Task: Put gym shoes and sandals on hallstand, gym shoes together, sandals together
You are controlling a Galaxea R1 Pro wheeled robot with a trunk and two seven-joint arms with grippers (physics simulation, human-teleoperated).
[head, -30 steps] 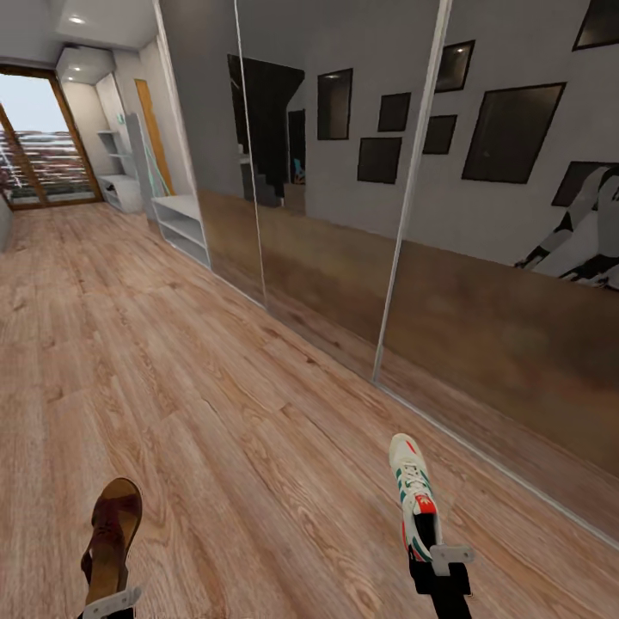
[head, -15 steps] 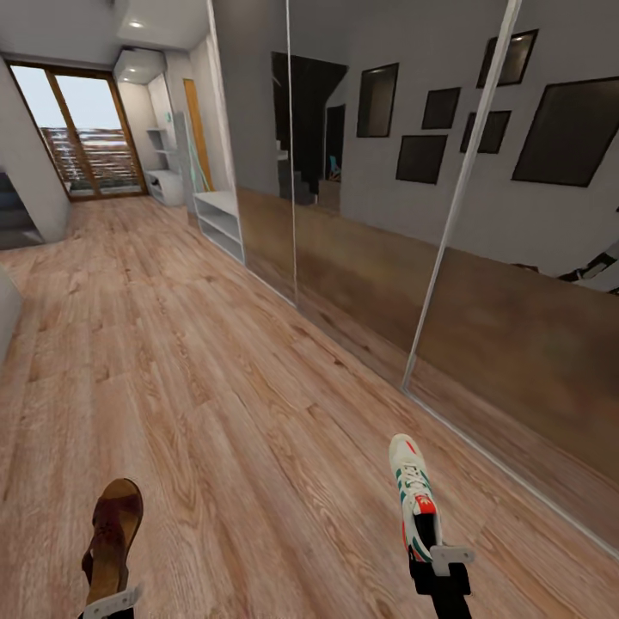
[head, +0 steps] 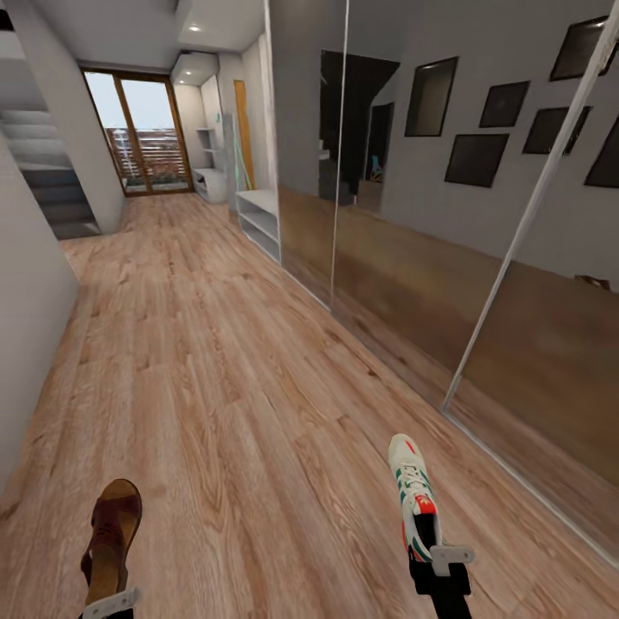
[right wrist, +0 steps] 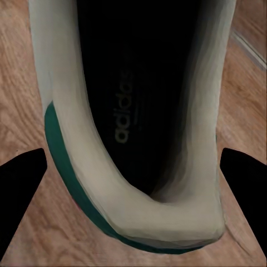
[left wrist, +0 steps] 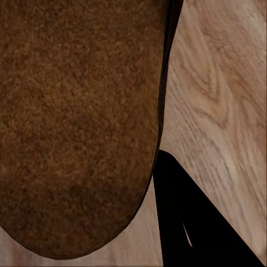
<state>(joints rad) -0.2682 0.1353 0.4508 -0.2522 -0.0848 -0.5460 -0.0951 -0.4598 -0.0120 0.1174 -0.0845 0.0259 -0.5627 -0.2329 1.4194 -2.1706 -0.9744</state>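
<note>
The right gripper [head: 438, 559] is clamped on the heel end of a sneaker [head: 413, 494], which runs lengthwise straight out ahead of the fingers, toe pointing away from the robot down the corridor. The sneaker is cream-white with green side stripes, white laces and a red-orange tongue label and heel patch. In the right wrist view its dark opening [right wrist: 139, 94] faces the camera, with a cream collar, a green band along the heel and pale lettering on the insole.

The left gripper [head: 110, 603] grips the heel end of a sandal [head: 112, 537], whose long axis likewise extends forward from the fingers, toe away from the robot. It is dark brown with straps and a tan footbed. In the left wrist view a rough brown surface of the sandal [left wrist: 78, 122] sits right against the camera, one black finger [left wrist: 194, 222] beside it.

Both shoes are carried above the wood floor [head: 215, 370]. Far ahead of both grippers, against the mirrored wall [head: 404, 258], stands the light-grey shoe rack [head: 258, 219] with open shelves.
</note>
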